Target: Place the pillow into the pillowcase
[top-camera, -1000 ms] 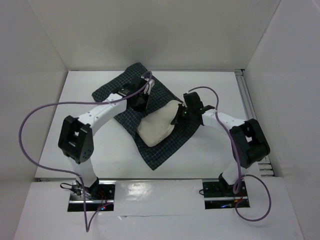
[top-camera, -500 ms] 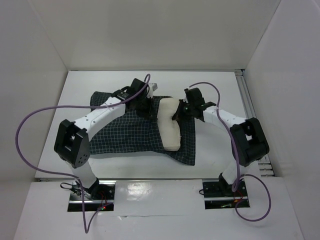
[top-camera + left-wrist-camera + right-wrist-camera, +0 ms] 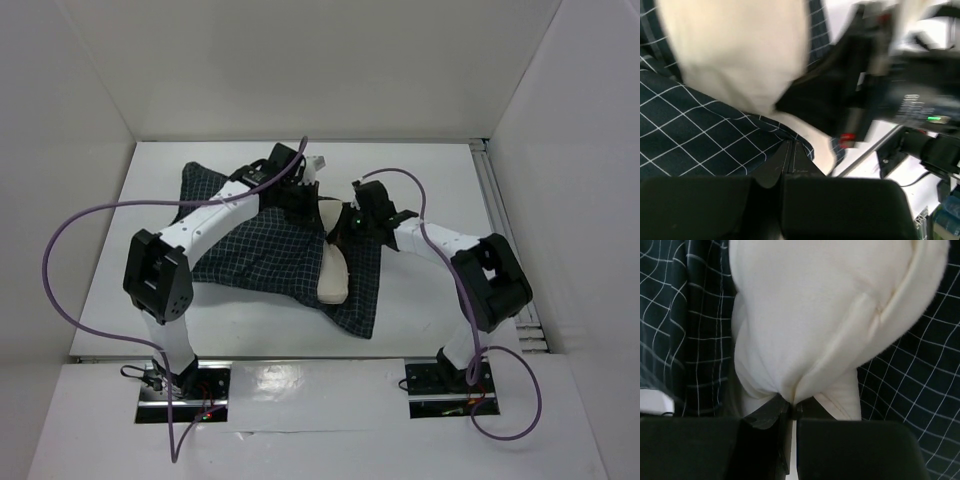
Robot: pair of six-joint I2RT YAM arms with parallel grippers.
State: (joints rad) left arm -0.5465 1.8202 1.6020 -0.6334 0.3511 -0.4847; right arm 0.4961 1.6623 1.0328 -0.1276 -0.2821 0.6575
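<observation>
1. The pillow (image 3: 334, 272) lies near the middle of the table as a narrow cream strip running from near to far. Its near end rests on the pillowcase.
2. The pillowcase (image 3: 250, 255) is spread flat, mostly to the left of the pillow. A dark checked flap also shows along the pillow's right and near sides.
3. Whether the pillow's far end sits inside the case's opening cannot be told.
4. The right gripper (image 3: 790, 409) is pressed together on a bunched corner of the pillow, on the right side towards its far end.
5. The left gripper (image 3: 789, 150) is pinched shut on a fold of the checked fabric, just left of the pillow's far end and close to the right gripper.
6. Everything rests on a white table (image 3: 440, 300). A purple cable (image 3: 60, 250) loops out from the left arm.
</observation>
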